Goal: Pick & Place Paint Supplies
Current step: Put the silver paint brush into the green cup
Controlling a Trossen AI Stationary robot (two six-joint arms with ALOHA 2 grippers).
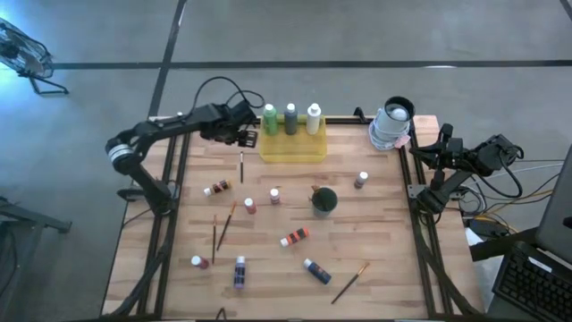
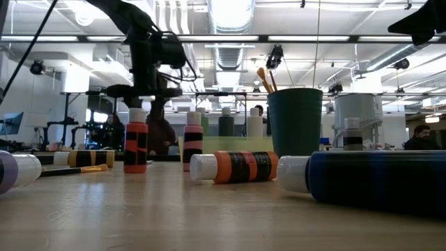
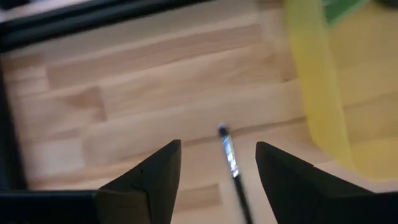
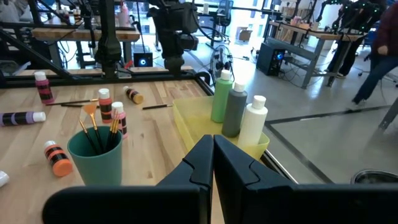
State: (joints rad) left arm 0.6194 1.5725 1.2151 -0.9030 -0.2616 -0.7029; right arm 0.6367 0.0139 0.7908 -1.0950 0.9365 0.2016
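High view, near edge first: lots still loose on the table. Blue bottle (image 1: 239, 273), a purple one (image 1: 316, 270), a red-brown bottle (image 1: 200, 262) and a brush (image 1: 349, 283) lying diagonal, all unsorted. Mid-table: orange bottle (image 1: 295, 237) on its side, two brushes (image 1: 220, 228), small upright bottles (image 1: 249, 206), (image 1: 275, 195), an orange-black one (image 1: 217, 188), and a brown bottle (image 1: 361, 181). Dark green cup (image 1: 323, 200) already has a couple of brushes in it.

Farther back, yellow tray (image 1: 292, 150) holds three bottles so far: green (image 1: 269, 119), grey-green (image 1: 290, 119), white (image 1: 313, 119). So roughly a third done, I'd say.

Left gripper (image 1: 243, 137) hangs just beside the tray's left end, fingers spread, nothing held. Below it lies a thin dark brush (image 1: 241, 166), long axis running near-to-far; in the left wrist view its tip (image 3: 222, 131) points away between the fingers. Looks like the next pick.

Right gripper (image 1: 427, 154) is parked at the table's right edge, pressed together, empty.
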